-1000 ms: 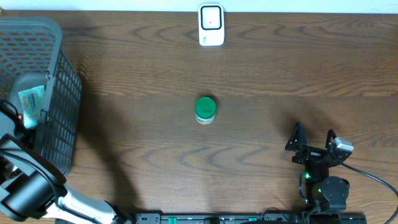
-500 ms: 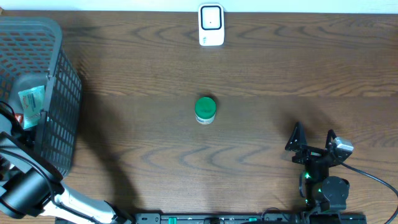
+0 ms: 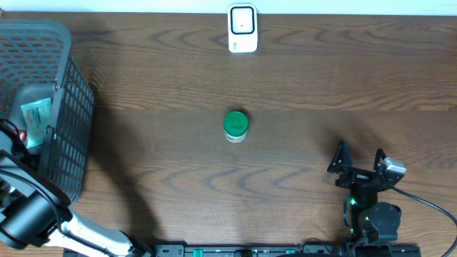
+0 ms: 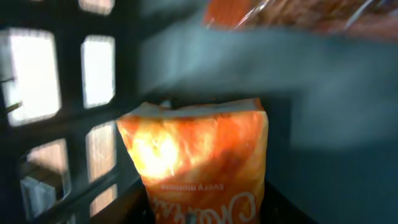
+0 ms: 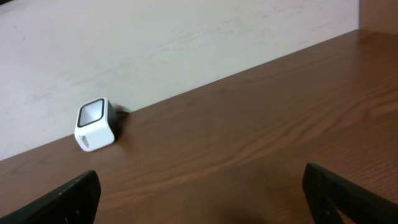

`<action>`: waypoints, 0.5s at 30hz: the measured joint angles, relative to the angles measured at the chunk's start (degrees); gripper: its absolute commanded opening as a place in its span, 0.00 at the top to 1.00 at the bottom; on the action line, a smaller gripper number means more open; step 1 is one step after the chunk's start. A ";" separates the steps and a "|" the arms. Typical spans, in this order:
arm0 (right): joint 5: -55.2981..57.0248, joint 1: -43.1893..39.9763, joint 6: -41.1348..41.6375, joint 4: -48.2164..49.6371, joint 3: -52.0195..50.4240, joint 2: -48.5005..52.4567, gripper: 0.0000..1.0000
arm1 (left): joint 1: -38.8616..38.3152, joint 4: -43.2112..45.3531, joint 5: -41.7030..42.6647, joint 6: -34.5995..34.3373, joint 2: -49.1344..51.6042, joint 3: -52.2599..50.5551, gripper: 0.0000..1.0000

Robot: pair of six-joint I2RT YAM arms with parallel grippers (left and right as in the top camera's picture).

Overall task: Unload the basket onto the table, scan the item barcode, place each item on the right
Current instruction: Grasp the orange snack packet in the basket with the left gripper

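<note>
Shifted slightly nearer, the left tool (image 3: pixel 18 139) is being held in the basket (image 3: pixel 71 107) by the orange snack bag (image 4: pixel 199 155); its grip cannot be told. The right tool (image 3: pixel 360 151) is being kept released.

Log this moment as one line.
left pincer: in basket, facing orange bag | right pincer: open, empty | jar: mid-table | scanner: far edge

Blurred, upside-down white lettering, perhaps "Every moment", on the orange snack bag (image 4: pixel 199 162)
</note>
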 measured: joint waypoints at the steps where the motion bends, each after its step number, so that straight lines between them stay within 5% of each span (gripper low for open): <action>1: 0.00 0.00 -0.02 0.00 0.00 0.00 0.01 | 0.07 -1.79 0.39 0.02 0.11 1.11 0.53; 8: 0.00 0.00 0.00 0.00 0.00 0.00 0.01 | 0.22 -9.60 7.04 -0.02 -3.61 17.33 0.53; 15: 0.11 0.00 0.00 0.00 0.00 0.00 0.01 | -0.76 -7.91 17.44 -0.33 -17.66 29.44 0.52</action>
